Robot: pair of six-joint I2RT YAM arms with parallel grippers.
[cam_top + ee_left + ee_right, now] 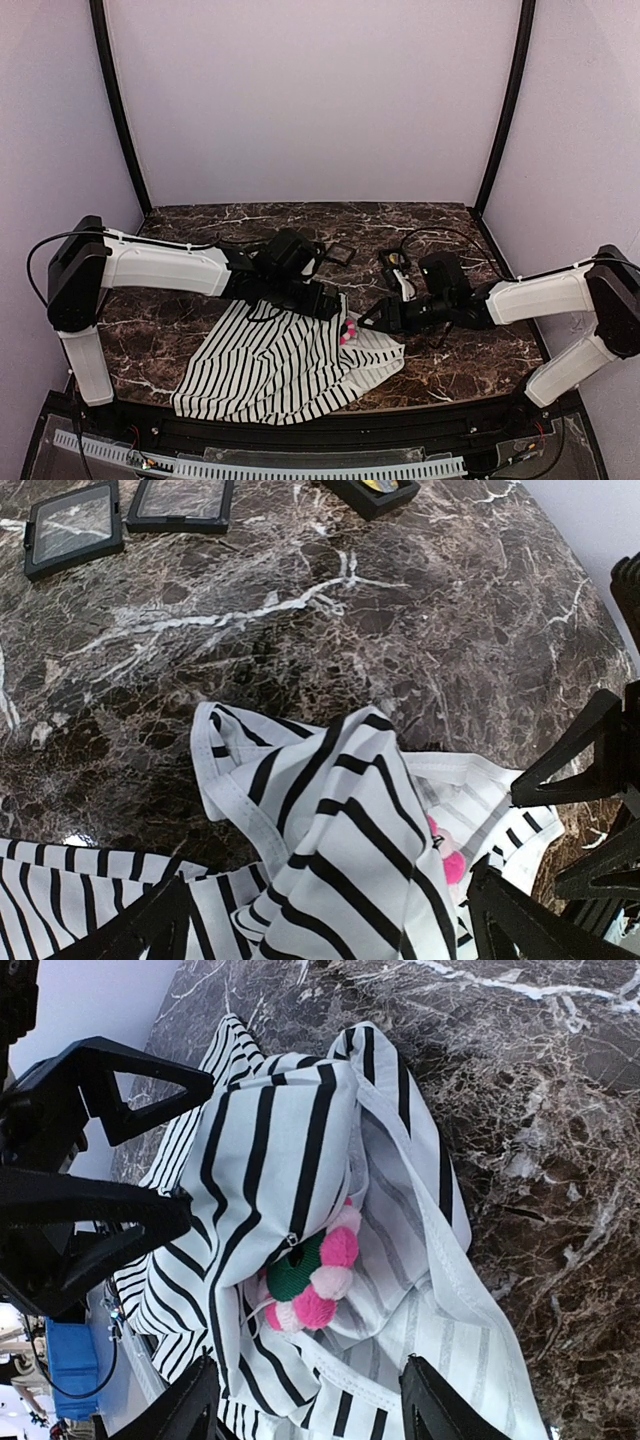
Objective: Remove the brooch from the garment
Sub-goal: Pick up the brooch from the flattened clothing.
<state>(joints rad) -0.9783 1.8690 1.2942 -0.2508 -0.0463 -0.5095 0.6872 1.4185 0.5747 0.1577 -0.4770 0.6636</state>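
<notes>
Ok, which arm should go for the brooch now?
Right, probably. The right arm has its open jaws pointing straight at the brooch, exposed on the garment just ahead. From the left arm the brooch is mostly hidden behind a raised fold.

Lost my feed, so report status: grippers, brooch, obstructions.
Left gripper open, straddling a raised fold of garment. Right gripper open, short of the brooch. Brooch on garment, partly under that fold.
</notes>
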